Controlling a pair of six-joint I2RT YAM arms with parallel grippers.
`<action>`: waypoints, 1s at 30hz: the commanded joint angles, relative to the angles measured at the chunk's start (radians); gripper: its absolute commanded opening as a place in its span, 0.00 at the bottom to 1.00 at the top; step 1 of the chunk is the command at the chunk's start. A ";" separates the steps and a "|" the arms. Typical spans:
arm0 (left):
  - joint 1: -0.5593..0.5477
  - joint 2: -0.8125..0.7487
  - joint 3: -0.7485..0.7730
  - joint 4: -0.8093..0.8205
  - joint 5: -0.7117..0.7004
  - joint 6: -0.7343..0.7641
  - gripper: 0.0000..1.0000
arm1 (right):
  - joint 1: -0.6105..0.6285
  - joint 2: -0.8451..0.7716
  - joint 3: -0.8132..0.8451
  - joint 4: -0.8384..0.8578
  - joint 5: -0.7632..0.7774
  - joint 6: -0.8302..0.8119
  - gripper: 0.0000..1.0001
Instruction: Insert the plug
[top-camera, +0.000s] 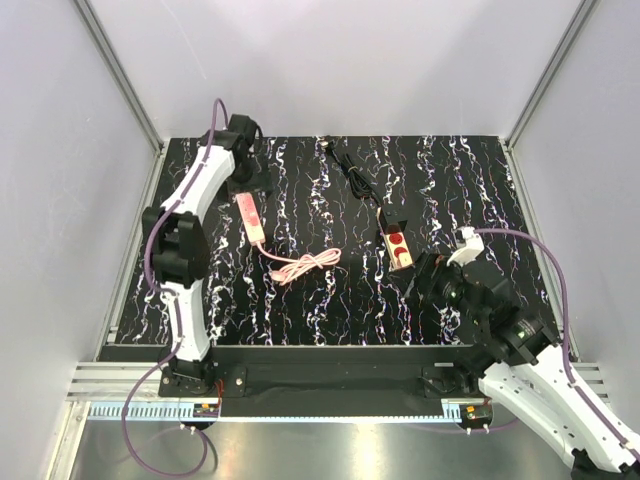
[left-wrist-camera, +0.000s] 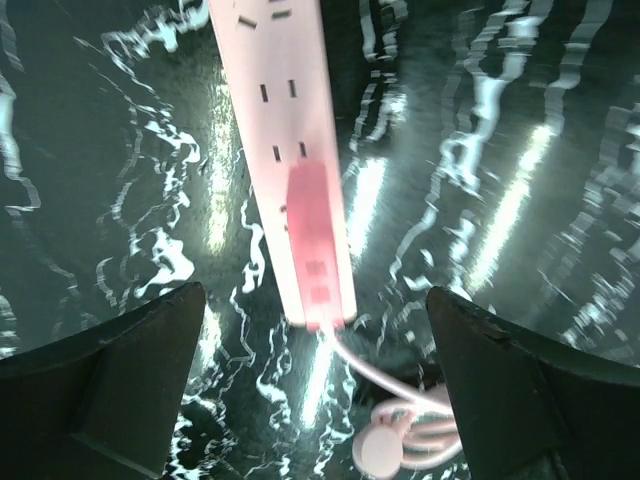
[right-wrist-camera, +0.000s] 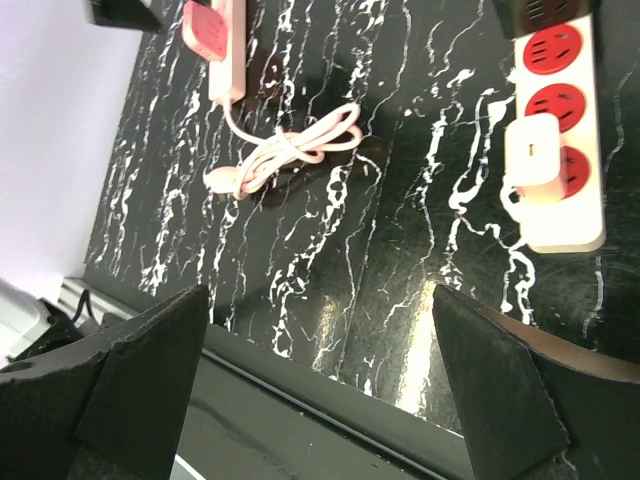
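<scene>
A pink power strip (top-camera: 250, 215) lies on the black marbled table, and its pink cord (top-camera: 305, 265) is coiled beside it. The cord ends in a round pink plug (left-wrist-camera: 385, 450), also seen as the plug (right-wrist-camera: 222, 180) in the right wrist view. My left gripper (left-wrist-camera: 315, 385) hangs open over the strip's (left-wrist-camera: 285, 150) far end, holding nothing. It sits at the strip's far end as the left gripper (top-camera: 248, 182) in the top view. A white strip with red sockets (right-wrist-camera: 560, 120) carries a white adapter (right-wrist-camera: 535, 155). My right gripper (right-wrist-camera: 320, 390) is open and empty, near the table's front edge.
The red-socket strip (top-camera: 397, 243) has a black cord (top-camera: 355, 175) running to the back of the table. A black rail (top-camera: 330, 365) borders the front edge. Grey walls enclose the table on three sides.
</scene>
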 joint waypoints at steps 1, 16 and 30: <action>-0.074 -0.169 0.057 0.002 -0.022 0.078 0.99 | 0.006 0.037 0.079 -0.035 0.060 -0.031 1.00; -0.369 -0.631 -0.329 0.368 0.391 0.107 0.99 | 0.006 0.094 0.317 -0.218 0.234 -0.047 1.00; -0.381 -0.896 -0.607 0.684 0.540 0.115 0.99 | 0.006 0.085 0.476 -0.201 0.341 -0.017 1.00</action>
